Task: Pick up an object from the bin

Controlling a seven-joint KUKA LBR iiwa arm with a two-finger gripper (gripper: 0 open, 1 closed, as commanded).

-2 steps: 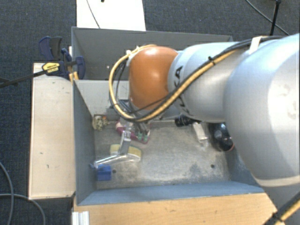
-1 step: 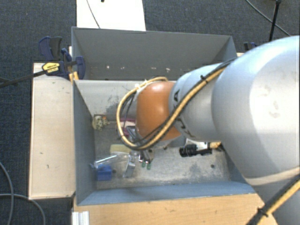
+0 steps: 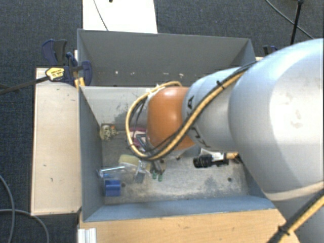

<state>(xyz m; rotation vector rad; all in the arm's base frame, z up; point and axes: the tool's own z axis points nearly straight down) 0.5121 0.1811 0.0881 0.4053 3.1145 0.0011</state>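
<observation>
My gripper (image 3: 152, 172) pokes out from under the arm's orange cover, low over the bin floor at front centre-left. Just to its left lies a pale yellowish piece (image 3: 128, 161), with a clear silvery thing (image 3: 110, 172) beside it. A blue block (image 3: 112, 188) sits in front of those, near the front-left corner. To the gripper's right a black cylindrical thing (image 3: 204, 161) with a white and orange end lies on the floor. A dark magenta thing (image 3: 137, 135) is partly hidden behind the cover.
A small brass-coloured thing (image 3: 106, 131) rests against the left wall further back. The big arm hides the bin's right and back parts. Bare floor shows along the front wall to the right of the gripper.
</observation>
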